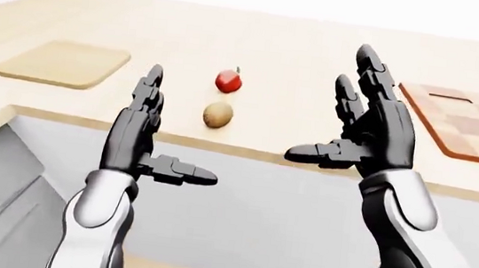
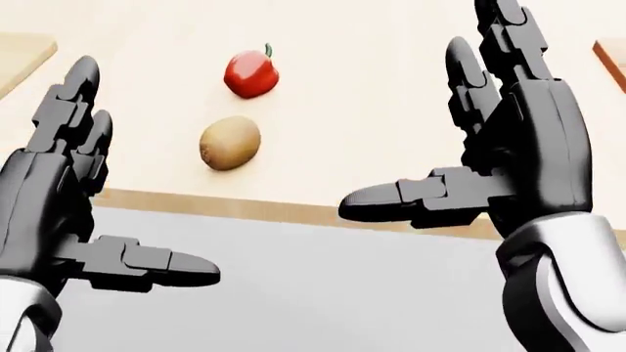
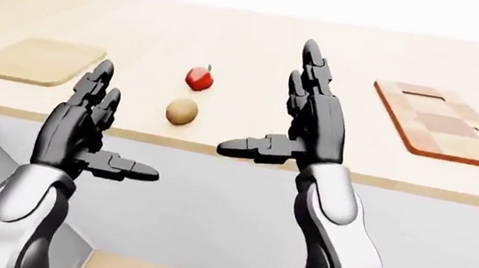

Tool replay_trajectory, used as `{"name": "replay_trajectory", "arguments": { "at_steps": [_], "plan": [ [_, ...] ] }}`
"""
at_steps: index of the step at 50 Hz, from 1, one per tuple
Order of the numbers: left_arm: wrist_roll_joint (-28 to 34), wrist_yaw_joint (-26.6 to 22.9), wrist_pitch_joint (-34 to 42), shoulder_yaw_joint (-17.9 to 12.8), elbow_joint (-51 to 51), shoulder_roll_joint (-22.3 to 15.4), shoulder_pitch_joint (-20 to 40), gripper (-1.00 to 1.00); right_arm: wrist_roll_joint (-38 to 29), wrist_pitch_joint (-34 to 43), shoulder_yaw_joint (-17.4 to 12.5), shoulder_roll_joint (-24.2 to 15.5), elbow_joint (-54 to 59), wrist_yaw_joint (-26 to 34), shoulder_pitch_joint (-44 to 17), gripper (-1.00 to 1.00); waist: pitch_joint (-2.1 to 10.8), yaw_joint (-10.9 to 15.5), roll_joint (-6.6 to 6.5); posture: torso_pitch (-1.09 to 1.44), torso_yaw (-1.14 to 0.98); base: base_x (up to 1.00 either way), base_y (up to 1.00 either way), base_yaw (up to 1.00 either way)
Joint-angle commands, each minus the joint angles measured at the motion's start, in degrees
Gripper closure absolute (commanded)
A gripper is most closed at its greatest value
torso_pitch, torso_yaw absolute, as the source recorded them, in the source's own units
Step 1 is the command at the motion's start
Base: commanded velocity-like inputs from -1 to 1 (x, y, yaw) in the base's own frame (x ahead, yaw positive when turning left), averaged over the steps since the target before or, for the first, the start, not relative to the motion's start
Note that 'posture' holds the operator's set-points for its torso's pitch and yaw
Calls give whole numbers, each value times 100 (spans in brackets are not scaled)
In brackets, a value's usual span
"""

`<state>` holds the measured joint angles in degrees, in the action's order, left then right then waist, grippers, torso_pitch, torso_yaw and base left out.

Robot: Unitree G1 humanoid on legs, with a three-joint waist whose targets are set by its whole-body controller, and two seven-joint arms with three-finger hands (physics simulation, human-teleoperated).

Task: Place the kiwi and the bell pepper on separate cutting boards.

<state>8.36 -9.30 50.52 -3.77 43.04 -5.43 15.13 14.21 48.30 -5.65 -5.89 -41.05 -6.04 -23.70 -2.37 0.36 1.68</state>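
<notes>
Nothing of the task seems done yet. The kiwi [image 2: 230, 143], brown and fuzzy, and the glossy red bell pepper [image 2: 252, 73] both lie on the pale wooden counter [image 1: 318, 62], between the plain light board [image 1: 64, 63] at the left and the checkered board [image 1: 468, 124] at the right. The left hand [image 1: 137, 130] and right hand [image 1: 374, 131], dark and jointed, hover with fingers spread wide, holding nothing.

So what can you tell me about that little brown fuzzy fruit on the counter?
The kiwi is a small brown oval with a dull, speckled skin, whole and uncut. It lies on its side on the pale wooden counter, near the counter's edge, just below the red bell pepper in the head view, apart from it. Neither hand touches it.
</notes>
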Motion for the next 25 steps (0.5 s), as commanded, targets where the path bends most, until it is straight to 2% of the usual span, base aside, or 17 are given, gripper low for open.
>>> {"name": "replay_trajectory", "arguments": {
  "at_steps": [1,2,4,8,10,11,12,13,15,17,18,20,21,23,24,25],
  "plan": [
    [14,20,-199,-54,198,-49,124,-100,-18,-207,20,0,-169,-8,-161,-100,117,29,140,0,0,20,0,0],
    [19,18,-179,-50,221,-49,127,-100,-40,-239,47,4,-147,-5,-147,-100,113,-1,144,0,0,19,0,0],
    [14,12,-149,-60,238,-47,142,-100,-91,-274,75,-5,-132,24,-125,-100,151,-33,71,0,0,18,0,0],
    [10,3,-85,-69,304,-54,149,-100,-140,-275,89,10,-137,44,-137,-100,74,-60,-132,0,0,16,0,0],
    [-4,-3,-82,-90,298,-60,162,-100,-146,-282,88,33,-143,58,-129,-100,86,-85,-307,0,0,14,2,0],
    [-10,-4,-39,-97,322,-65,188,-100,-147,-268,91,37,-158,61,-140,-100,123,-96,-434,0,0,10,4,0],
    [-14,-5,2,-96,359,-68,197,-100,-142,-236,88,40,-192,58,-149,-100,212,-101,-616,0,0,8,7,0],
    [-12,-2,27,-89,395,-70,192,-100,-126,-187,74,45,-230,47,-170,-100,263,-80,-488,0,0,7,6,0],
    [-18,-7,74,-103,450,-79,192,-100,-125,-206,63,47,-207,42,-174,-100,178,-45,-559,0,0,7,7,0],
    [-26,-6,14,-107,408,-82,169,-100,-68,-208,30,63,-218,36,-168,-100,209,-7,-494,0,0,7,0,0],
    [-25,-1,12,-101,388,-82,180,-100,-52,-225,25,61,-209,34,-170,-100,99,3,-438,0,0,2,0,0],
    [-22,3,-31,-84,344,-82,167,-100,-22,-260,3,48,-177,25,-170,-100,104,2,-342,0,0,0,0,0],
    [-24,2,-35,-87,337,-79,169,-100,-20,-277,-1,36,-149,12,-167,-100,58,17,-294,0,0,0,0,0],
    [-11,2,-10,-64,353,-80,178,-100,-31,-261,16,17,-151,-15,-166,-100,51,68,-130,0,0,0,0,0],
    [-3,-1,32,-59,380,-82,198,-100,-42,-258,26,5,-157,-15,-166,-100,89,91,19,0,0,0,0,0],
    [2,-3,53,-56,394,-81,207,-100,-50,-256,29,-1,-167,-13,-164,-100,97,108,111,0,0,0,0,0]
  ]
}}
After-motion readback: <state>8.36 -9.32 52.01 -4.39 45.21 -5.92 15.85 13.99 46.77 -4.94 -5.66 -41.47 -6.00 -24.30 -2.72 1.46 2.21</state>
